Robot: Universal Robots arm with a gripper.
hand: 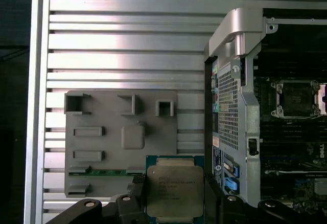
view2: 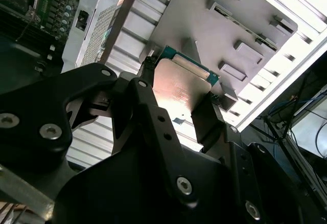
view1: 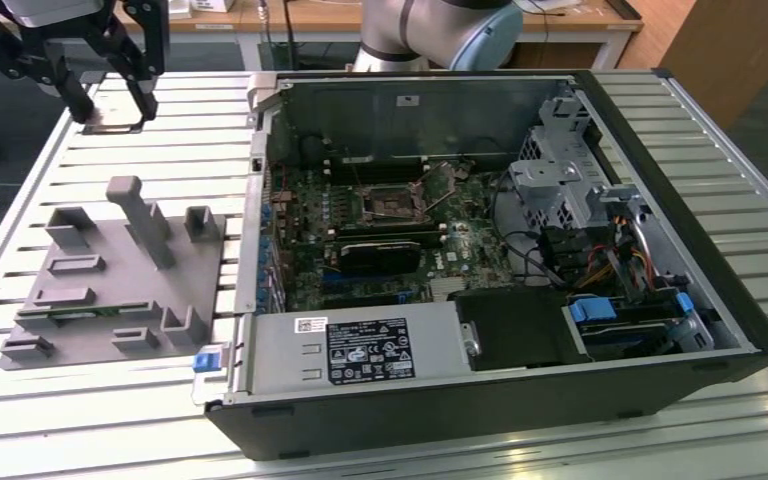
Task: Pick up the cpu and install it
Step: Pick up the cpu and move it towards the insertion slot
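Gripper (hand: pixel 174 189) jaws clamp the cpu (hand: pixel 174 198) between them by two opposite edges; beyond the jaws lie the grey fixture plate (hand: pixel 102 147) and slatted table (hand: pixel 127 40), the open computer case (hand: pixel 240 81) off to one side

Tallied one cpu (hand: pixel 174 193). One gripper (view1: pixel 115 110) had two jaws. One grey fixture plate (view1: pixel 84 285) was noted. One open computer case (view1: pixel 424 412) held one motherboard (view1: pixel 471 245), one bare processor socket (view1: pixel 391 203), one black expansion card (view1: pixel 377 252) and one labelled power supply (view1: pixel 351 350). One slatted tabletop (view1: pixel 11 410) and one robot arm (view1: pixel 438 30) were counted.
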